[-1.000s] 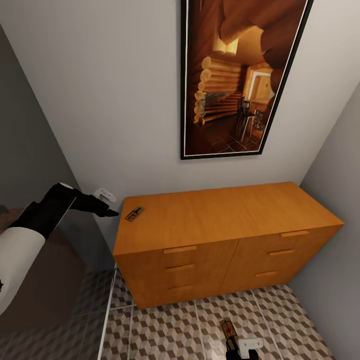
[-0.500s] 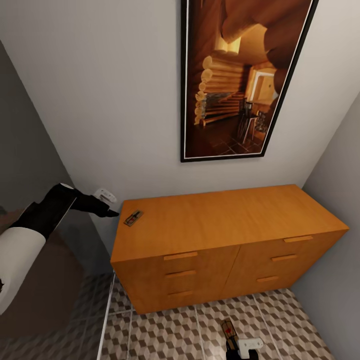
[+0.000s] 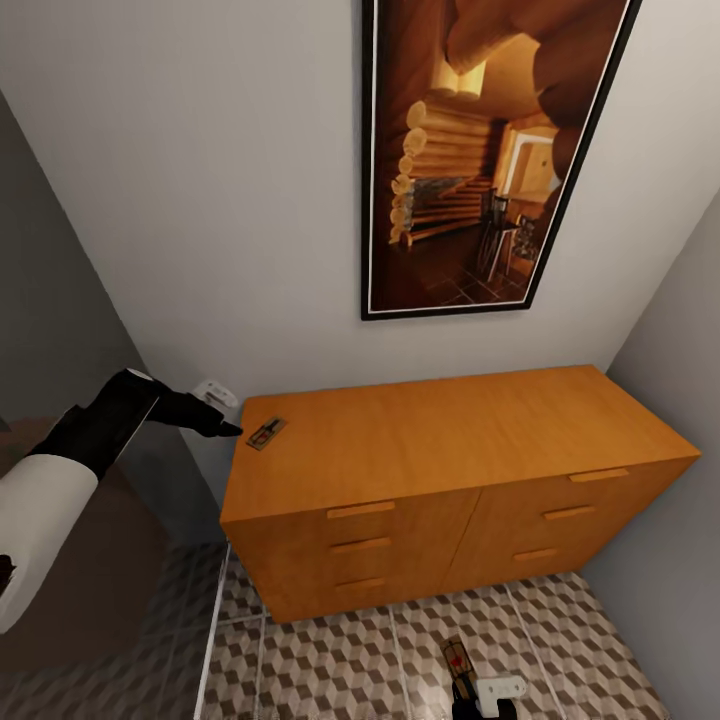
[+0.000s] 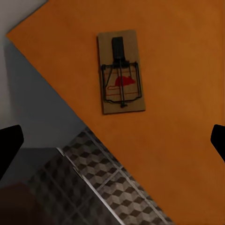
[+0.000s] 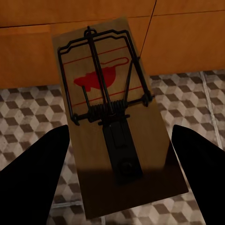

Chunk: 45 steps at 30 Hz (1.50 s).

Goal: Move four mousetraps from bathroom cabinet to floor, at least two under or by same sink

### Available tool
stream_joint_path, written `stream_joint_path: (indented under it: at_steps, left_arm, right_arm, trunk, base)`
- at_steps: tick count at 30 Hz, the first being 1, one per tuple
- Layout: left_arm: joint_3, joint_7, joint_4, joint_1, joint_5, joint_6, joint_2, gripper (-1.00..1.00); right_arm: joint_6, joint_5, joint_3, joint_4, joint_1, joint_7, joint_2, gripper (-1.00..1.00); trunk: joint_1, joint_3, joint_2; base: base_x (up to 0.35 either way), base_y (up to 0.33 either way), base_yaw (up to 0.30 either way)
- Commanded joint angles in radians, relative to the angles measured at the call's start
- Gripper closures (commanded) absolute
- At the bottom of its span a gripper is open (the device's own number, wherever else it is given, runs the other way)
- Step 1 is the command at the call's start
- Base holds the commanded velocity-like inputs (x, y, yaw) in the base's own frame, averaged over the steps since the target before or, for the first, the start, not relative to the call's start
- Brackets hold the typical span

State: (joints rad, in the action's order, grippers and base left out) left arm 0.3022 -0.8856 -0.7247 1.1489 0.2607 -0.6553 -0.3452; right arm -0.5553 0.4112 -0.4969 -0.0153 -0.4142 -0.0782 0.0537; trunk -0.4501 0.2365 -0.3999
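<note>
Nearest, right gripper (image 5: 117, 154) clenched on a flat tan wooden mousetrap (image 5: 110, 117) with dark wire and red spot, low over the cube-patterned tiled floor (image 3: 340, 670): carrying step, next to be set down on the floor. Farther, left gripper (image 4: 112, 140) spread wide above a second such trap (image 4: 120, 71), lying flat at the corner of the orange-brown wooden cabinet (image 3: 450, 440).

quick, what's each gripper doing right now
Left gripper: open, empty, hovering over the mousetrap on the cabinet.
Right gripper: holding a second mousetrap between its fingers, above the floor tiles.
</note>
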Motion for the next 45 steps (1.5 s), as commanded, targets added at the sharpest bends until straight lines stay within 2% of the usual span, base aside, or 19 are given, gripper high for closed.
stream_joint_path:
  at_steps: [1, 15, 45]
  left_arm:
    - [0.000, 0.000, 0.000, 0.000, 0.000, 0.000, 0.000, -1.00]
    - [0.000, -0.001, 0.002, 0.000, -0.003, 0.000, 0.002, -1.00]
    - [0.000, -0.003, 0.017, 0.000, -0.003, 0.000, 0.009, -1.00]
  right_arm:
    - [0.000, 0.000, 0.000, 0.000, 0.000, 0.000, 0.000, 1.00]
    - [0.000, 0.000, 0.000, 0.000, 0.000, 0.000, 0.000, 1.00]
    - [0.000, 0.000, 0.000, 0.000, 0.000, 0.000, 0.000, 1.00]
  trunk:
    - [0.000, 0.002, 0.000]
    - [0.000, 0.022, 0.000]
    - [0.000, 0.024, 0.000]
  base:
    - [0.000, 0.000, 0.000]
    - [0.005, 0.000, 0.000]
    - [0.046, -0.012, 0.000]
